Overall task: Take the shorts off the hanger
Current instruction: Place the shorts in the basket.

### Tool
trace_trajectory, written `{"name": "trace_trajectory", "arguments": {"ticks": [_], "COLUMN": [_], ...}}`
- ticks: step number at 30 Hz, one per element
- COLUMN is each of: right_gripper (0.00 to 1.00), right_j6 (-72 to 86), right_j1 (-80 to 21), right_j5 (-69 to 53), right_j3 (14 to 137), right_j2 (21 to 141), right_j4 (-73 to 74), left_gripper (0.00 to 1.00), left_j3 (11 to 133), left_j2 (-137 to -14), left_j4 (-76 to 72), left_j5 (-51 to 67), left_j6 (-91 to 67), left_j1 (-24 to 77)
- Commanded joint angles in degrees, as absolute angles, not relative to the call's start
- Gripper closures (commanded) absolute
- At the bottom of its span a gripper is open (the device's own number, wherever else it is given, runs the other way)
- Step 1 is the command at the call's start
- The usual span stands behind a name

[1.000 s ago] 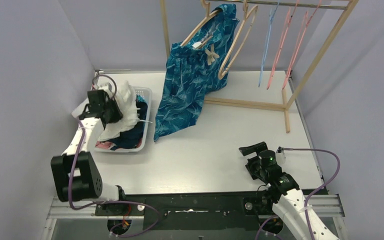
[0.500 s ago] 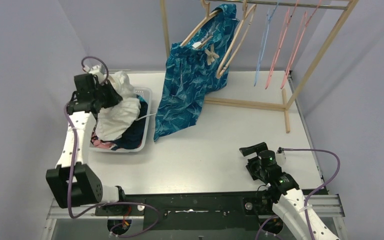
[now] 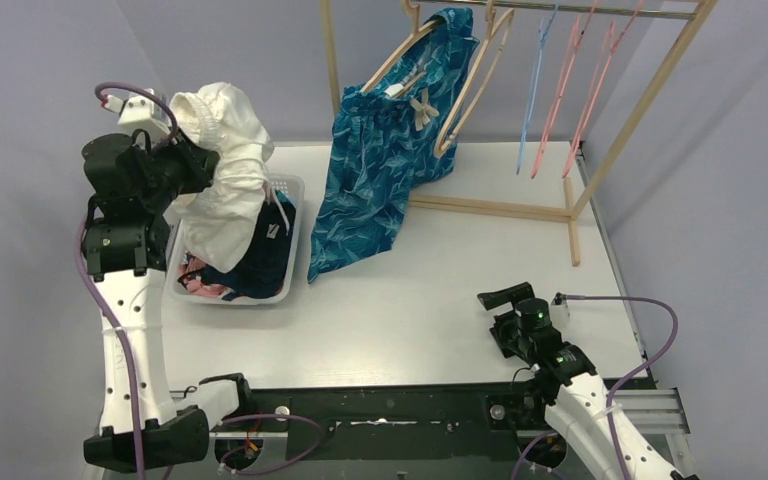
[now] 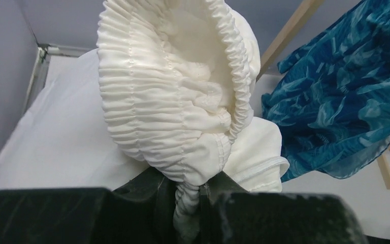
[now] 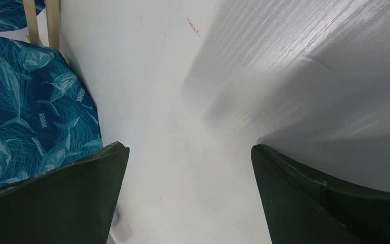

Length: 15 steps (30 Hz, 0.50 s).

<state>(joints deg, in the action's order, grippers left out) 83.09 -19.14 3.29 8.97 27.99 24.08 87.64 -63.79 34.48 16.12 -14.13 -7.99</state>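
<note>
Tightly, left jaws pinch the ruched elastic waistband of white shorts (image 4: 172, 101); right jaws gape empty.

Basket (image 3: 260, 299) at left rear of table (image 3: 440, 270), clothes pile (image 3: 260, 265) in it. Left gripper (image 3: 195, 165) above basket's left side; held shorts (image 3: 225, 190) hang from it over pile. Rack (image 3: 490, 208) at right rear. Hung shorts (image 3: 380, 170) at rack's left end, hem above table right of basket. Right gripper (image 3: 510, 308) front right.

Even diffuse light filling every view, white shorts (image 4: 172, 101) glaring near blown-out at centre, soft shadow spreading over table (image 5: 147, 127) at upper right, lower edges blurring dark.
</note>
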Motion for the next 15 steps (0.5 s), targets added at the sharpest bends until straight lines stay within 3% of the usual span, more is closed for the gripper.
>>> {"name": "trace_trajectory", "arguments": {"ticks": [1, 6, 15], "right_gripper": [0.01, 0.01, 0.01], "right_j6": [82.02, 82.47, 83.43], "right_j1": [-18.79, -18.75, -18.77], "right_j5": [3.93, 4.52, 4.59], "right_j3": [10.10, 9.91, 8.35], "right_j2": [28.66, 27.47, 26.60], "right_j4": [24.32, 26.08, 24.85], "left_gripper": [1.00, 1.00, 1.00], "left_j3": [82.87, 77.35, 64.04], "left_j2": [-67.15, -68.32, -74.98], "left_j4": [35.36, 33.07, 24.06], "left_j5": [24.23, 30.11, 38.31], "left_j6": [-13.22, -14.64, -18.68], "left_j1": [-8.26, -9.34, -23.22]}}
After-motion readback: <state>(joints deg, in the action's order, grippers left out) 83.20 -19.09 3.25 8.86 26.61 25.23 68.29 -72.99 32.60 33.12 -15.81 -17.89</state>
